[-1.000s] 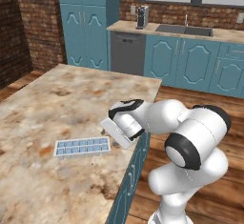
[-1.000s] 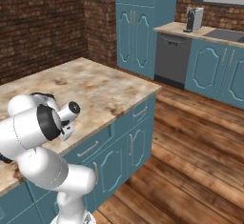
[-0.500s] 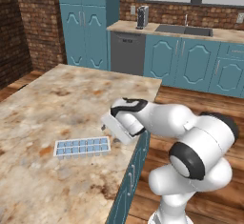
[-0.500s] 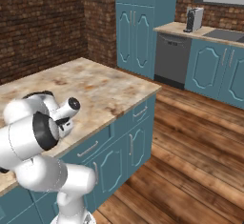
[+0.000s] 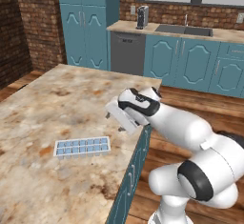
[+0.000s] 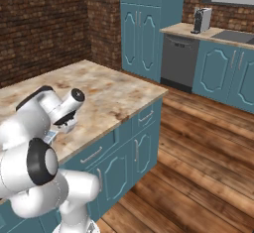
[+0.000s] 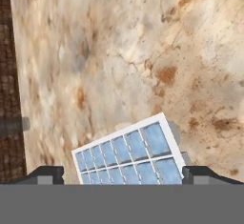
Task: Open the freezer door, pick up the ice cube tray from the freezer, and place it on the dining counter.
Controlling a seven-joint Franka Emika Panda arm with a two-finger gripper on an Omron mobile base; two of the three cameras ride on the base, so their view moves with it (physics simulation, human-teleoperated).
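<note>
The ice cube tray (image 5: 82, 147) lay flat on the dining counter (image 5: 57, 94), near the counter's front edge and clear of any other object; you could count its grid of pale blue cubes in the left base view. The gripper (image 5: 119, 118) hung just beside and above the tray, apart from it, with its jaws spread wide and nothing between them. From this you would have judged the task essentially complete: the tray was out of the freezer and set down on the marbled top, and only the arm's retreat, if anything, remained.

The hand view looked almost straight down on the tray (image 7: 129, 155), which sat between the two dark fingertips (image 7: 45, 174) low in the picture; it confirmed that the tips stood well apart and that the tray rested on bare stone. The left base view alone gave you the tray's place on the counter as a whole, and the far wall with its teal cabinets (image 5: 190, 61) and steel sink (image 5: 183, 29). In the right base view the arm covered most of the tray, but you could see the counter's teal drawer fronts (image 6: 124, 147) and the wooden floor (image 6: 198, 167).
</note>
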